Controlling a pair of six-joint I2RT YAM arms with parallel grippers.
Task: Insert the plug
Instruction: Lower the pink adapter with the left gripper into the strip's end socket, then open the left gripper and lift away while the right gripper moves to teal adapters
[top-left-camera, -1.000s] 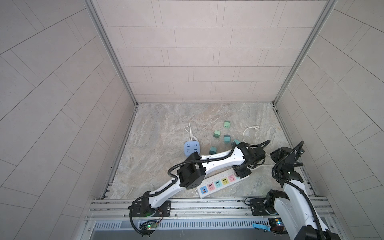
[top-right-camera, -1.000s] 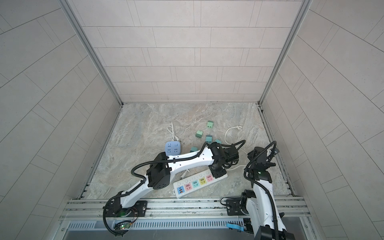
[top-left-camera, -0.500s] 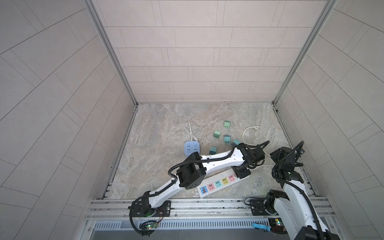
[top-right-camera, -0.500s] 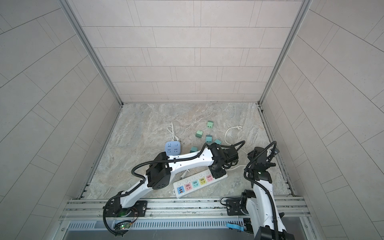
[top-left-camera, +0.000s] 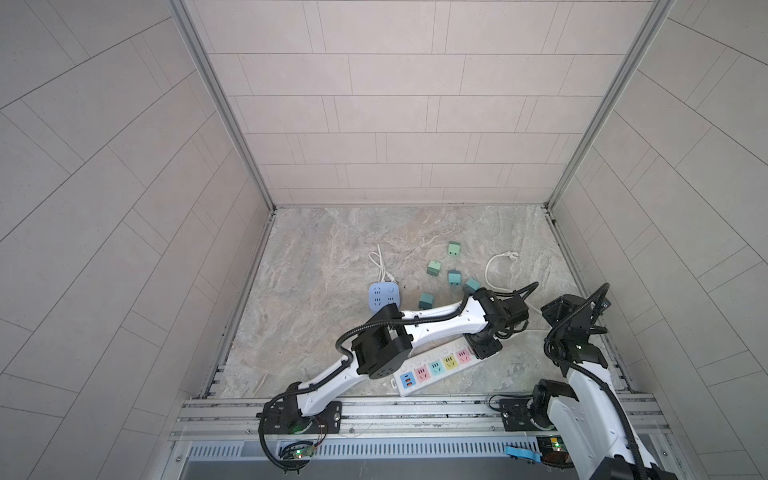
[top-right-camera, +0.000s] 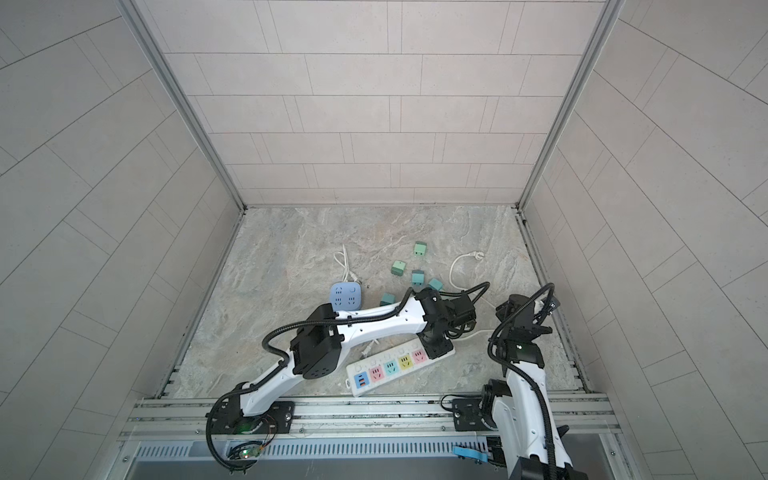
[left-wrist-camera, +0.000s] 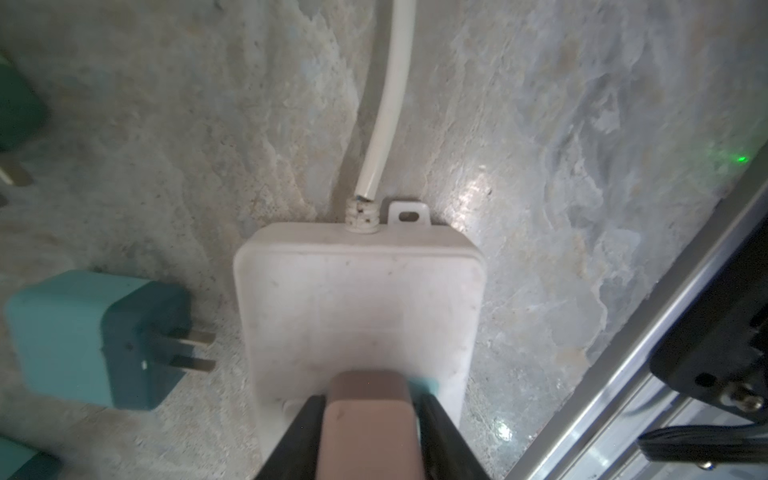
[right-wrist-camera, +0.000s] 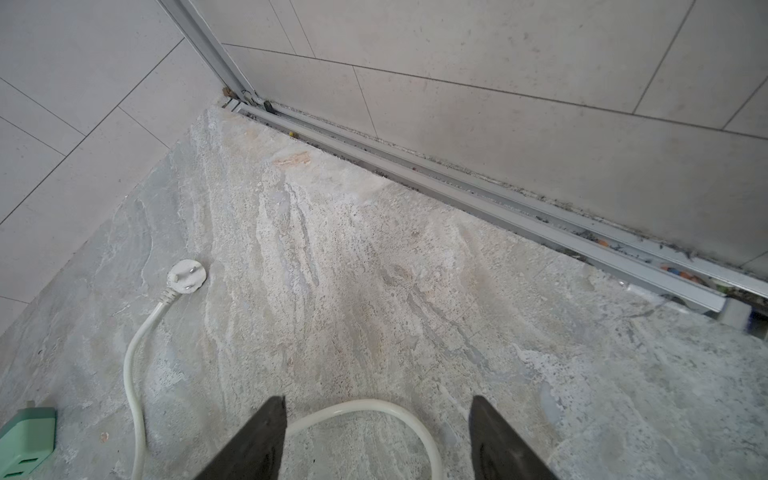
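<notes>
Five small teal-green plastic cube plugs (top-left-camera: 433, 268) on the marbled stone desk (top-left-camera: 316, 266); one long white power strip with coloured sockets (top-left-camera: 436, 368); one pale-blue square socket block (top-left-camera: 384, 296); two white cables (left-wrist-camera: 390, 104); two robot arms (top-left-camera: 440, 322).

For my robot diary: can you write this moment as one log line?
left jaws: flanking brown plug over power strip | right jaws: open, empty, near white cord | insertion: unclear

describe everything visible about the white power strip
The white power strip is a long, flat, scuffed plastic bar lying diagonally on the stone surface. Its top shows a blue USB panel, then pink, teal, yellow and pink sockets. Its cord leaves the end beside a mounting tab. The left gripper hangs over that end, a taupe plug between its fingers.
</notes>
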